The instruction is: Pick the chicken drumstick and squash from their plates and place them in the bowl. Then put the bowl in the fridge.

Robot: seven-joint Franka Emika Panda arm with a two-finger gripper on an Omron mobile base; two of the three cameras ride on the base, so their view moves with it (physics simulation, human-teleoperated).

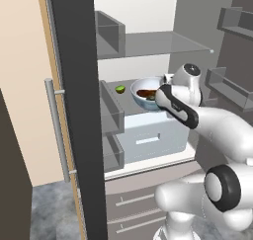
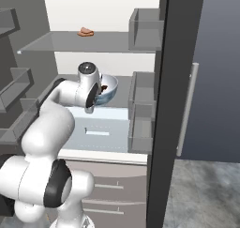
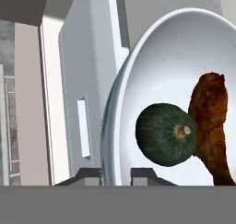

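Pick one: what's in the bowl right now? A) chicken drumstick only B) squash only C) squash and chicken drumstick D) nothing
C: the hand view shows the dark green squash lying beside the brown chicken drumstick inside the white bowl, which sits on the fridge shelf.

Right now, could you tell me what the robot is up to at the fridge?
The arm is reaching into the open fridge, its gripper shut on the rim of the bowl. The bowl sits at the middle shelf, above the white drawer. Inside it lie the squash and the drumstick, side by side and touching. A small green item rests on that shelf beside the bowl, and a brownish item on the shelf above.
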